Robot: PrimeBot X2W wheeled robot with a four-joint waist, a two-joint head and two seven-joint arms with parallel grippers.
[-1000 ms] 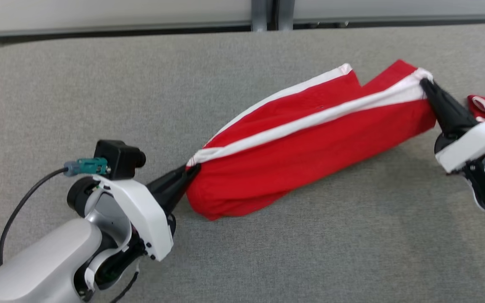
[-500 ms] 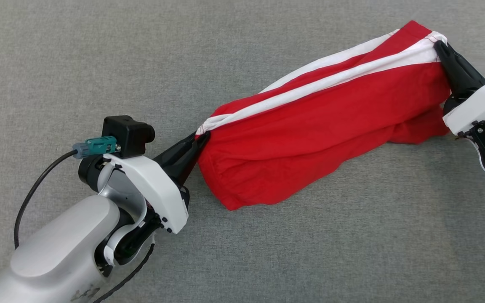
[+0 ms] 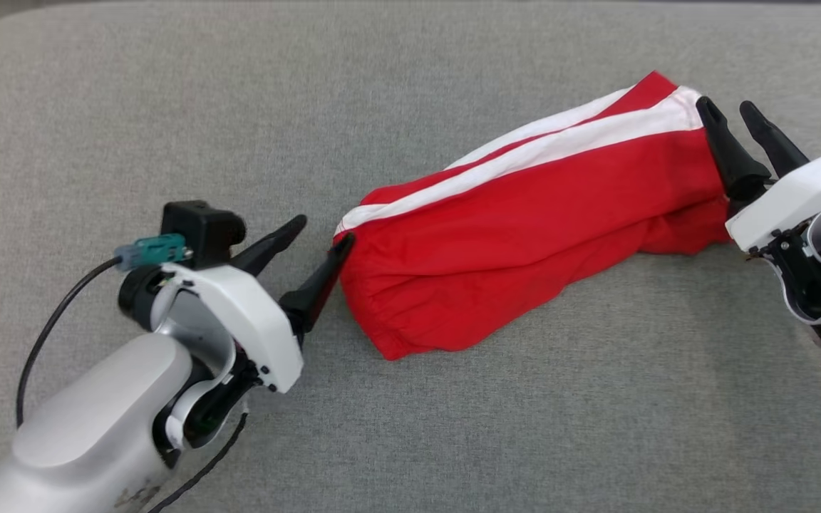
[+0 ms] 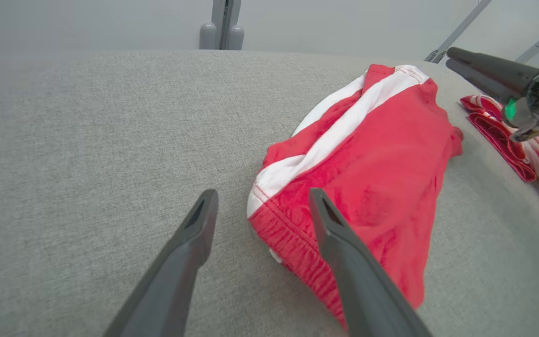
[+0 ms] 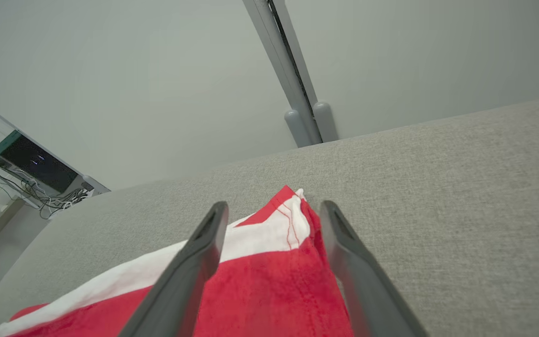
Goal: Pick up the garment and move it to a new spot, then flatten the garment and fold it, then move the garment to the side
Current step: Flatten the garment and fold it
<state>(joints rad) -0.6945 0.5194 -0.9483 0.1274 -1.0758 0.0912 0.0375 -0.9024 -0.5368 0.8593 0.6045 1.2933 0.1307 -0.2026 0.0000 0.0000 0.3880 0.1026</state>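
Looking down through the head camera, I see the red shorts (image 3: 524, 228) lying loosely bunched on the grey fabric surface (image 3: 453, 427). They slant from the centre up toward the right, with white side stripes along their upper edge. My left gripper (image 3: 325, 229) has its fingers spread at the gathered waistband end, the nearer finger just beside the cloth, pinching nothing. My right gripper (image 3: 725, 105) is likewise spread at the far striped corner, which sits loose between its fingers in the right wrist view. Another red-and-white cloth (image 4: 527, 154) lies beyond the shorts, in the left wrist view.
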